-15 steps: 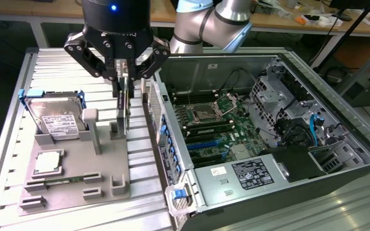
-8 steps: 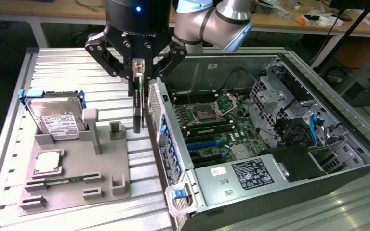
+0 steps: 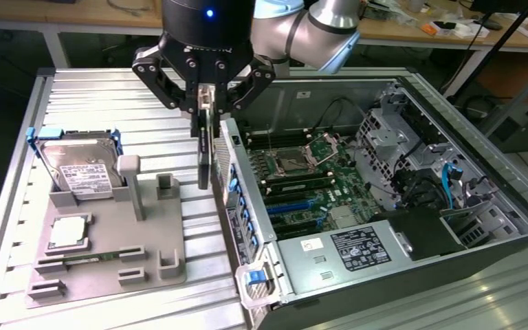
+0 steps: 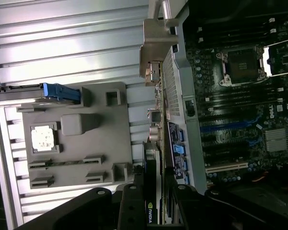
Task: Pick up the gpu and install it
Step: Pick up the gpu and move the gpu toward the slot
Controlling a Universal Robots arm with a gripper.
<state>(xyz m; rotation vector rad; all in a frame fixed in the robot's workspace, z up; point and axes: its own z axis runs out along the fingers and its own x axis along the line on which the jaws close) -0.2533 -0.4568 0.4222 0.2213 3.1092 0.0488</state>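
Now my gripper (image 3: 204, 106) is squeezed tight on the graphics card (image 3: 204, 158), just beside the computer case (image 3: 319, 96); I should keep it straight and move slowly

NVIDIA stands on the gpu (image 4: 151, 214). In the exterior view, the power supply label (image 3: 360, 249) at five o'clock and the hard drive label (image 3: 85, 177) at nine o'clock are unreadable.

Exterior view looks down obliquely from above the tabletop (image 3: 108, 103). Wrist view looks straight down from the hand (image 4: 153, 184), closer. Both share the grey tray (image 3: 159, 227) and motherboard (image 3: 310, 185).
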